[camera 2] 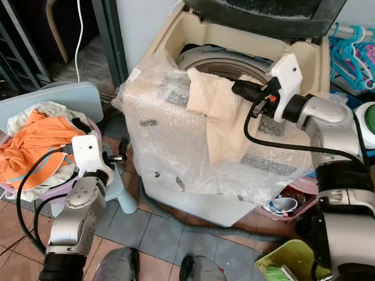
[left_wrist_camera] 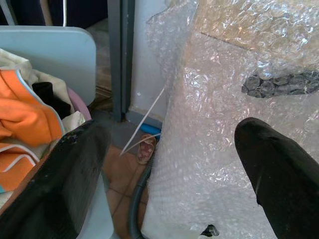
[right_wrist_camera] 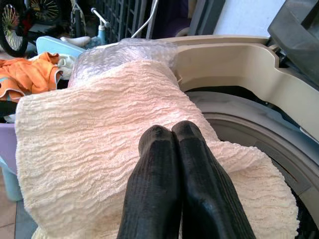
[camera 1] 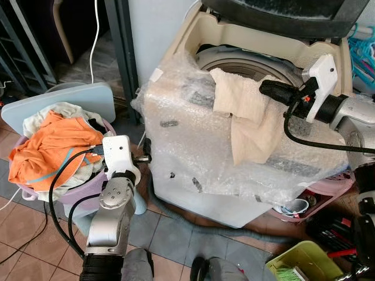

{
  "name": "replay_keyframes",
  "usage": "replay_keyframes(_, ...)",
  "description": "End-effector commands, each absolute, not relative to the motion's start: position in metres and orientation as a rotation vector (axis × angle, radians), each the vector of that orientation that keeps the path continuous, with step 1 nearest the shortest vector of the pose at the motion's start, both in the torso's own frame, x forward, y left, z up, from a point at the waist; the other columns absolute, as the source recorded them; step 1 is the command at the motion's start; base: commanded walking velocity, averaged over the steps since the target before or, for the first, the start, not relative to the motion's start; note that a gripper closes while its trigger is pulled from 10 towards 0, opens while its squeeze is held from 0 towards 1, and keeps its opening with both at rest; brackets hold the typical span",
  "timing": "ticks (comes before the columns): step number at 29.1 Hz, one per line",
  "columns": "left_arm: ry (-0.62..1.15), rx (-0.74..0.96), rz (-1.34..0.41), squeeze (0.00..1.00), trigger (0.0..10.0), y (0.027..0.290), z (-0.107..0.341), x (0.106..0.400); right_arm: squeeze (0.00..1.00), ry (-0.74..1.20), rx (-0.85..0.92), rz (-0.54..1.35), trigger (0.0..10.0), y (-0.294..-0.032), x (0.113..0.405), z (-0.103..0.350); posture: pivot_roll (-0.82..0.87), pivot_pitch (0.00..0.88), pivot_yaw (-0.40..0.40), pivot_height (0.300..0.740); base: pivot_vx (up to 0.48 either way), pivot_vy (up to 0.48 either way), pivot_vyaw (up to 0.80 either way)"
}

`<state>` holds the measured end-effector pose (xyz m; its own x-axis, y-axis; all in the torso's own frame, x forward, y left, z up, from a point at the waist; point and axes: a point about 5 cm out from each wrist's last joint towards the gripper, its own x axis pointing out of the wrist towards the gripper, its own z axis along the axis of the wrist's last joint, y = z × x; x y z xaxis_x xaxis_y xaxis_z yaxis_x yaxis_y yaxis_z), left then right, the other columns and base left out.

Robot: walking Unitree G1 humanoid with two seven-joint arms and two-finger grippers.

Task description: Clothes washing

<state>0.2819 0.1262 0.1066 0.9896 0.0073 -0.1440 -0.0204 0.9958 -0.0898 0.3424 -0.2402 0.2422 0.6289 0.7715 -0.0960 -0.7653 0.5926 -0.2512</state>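
Currently loading: right end effector (camera 1: 265,88), fingers pressed together, is touching the cream textured cloth (camera 1: 249,114) draped over the bubble-wrapped white washing machine (camera 1: 193,146) rim beneath it. Next: push it into the drum (right_wrist_camera: 259,134) ahead. Left end effector (left_wrist_camera: 169,164) is hanging open beside the purple laundry basket (camera 1: 88,190).

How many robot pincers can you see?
2. The left pincer hangs open between the lilac laundry basket and the bubble-wrapped washing machine. The right pincer is shut, resting on the cream textured cloth.

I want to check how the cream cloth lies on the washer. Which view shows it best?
Left eye view: the whole cream cloth drapes over the washer's rim. Right wrist view shows its texture close under the right gripper.
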Motion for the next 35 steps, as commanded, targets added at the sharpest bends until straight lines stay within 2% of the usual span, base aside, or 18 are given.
replay_keyframes(1, 0.152, -0.111, 0.004, 0.0, 10.0, 0.122, 0.105, 0.281, 0.0, 0.013, -0.269, 1.001, 10.0, -0.244, 0.331, 0.245, 0.05, 0.098, -0.06, 0.74, 0.0, 0.0, 0.0)
replay_keyframes(6, 0.15, -0.11, 0.003, 0.0, 10.0, 0.122, 0.106, 0.281, 0.0, 0.196, -0.287, 1.137, 10.0, -0.241, 0.316, 0.219, 0.06, 0.099, -0.06, 0.74, 0.0, 0.0, 0.0)
replay_keyframes(7, 0.151, -0.109, 0.003, 0.0, 10.0, 0.122, 0.106, 0.281, 0.45, 0.225, -0.3, 1.139, 10.0, -0.239, 0.316, 0.213, 0.06, 0.099, -0.06, 0.74, 0.0, 0.0, 0.0)
replay_keyframes(8, 0.151, -0.108, 0.003, 0.0, 10.0, 0.122, 0.106, 0.28, 1.0, 0.267, -0.328, 1.118, 10.0, -0.235, 0.319, 0.2, 0.07, 0.1, -0.061, 0.74, 0.0, 0.0, 0.0)
replay_keyframes(14, 0.152, -0.103, 0.011, 0.0, 10.0, 0.124, 0.106, 0.279, 1.0, 0.279, -0.409, 1.046, 10.0, -0.222, 0.331, 0.182, 0.08, 0.101, -0.062, 0.74, 0.0, 0.0, 0.0)
replay_keyframes(18, 0.15, -0.099, 0.017, 0.0, 10.0, 0.126, 0.106, 0.279, 1.0, 0.197, -0.379, 0.896, 10.0, -0.218, 0.35, 0.188, 0.08, 0.101, -0.063, 0.74, 0.0, 0.0, 0.0)
replay_keyframes(27, 0.149, -0.099, 0.015, 0.0, 10.0, 0.125, 0.106, 0.279, 1.0, 0.05, -0.284, 0.583, 10.0, -0.234, 0.375, 0.212, 0.08, 0.1, -0.061, 0.74, 0.0, 0.0, 0.0)
replay_keyframes(35, 0.146, -0.096, 0.015, 0.0, 10.0, 0.125, 0.107, 0.281, 1.0, 0.03, -0.275, 0.491, 10.0, -0.236, 0.382, 0.213, 0.08, 0.099, -0.061, 0.74, 0.0, 0.0, 0.0)
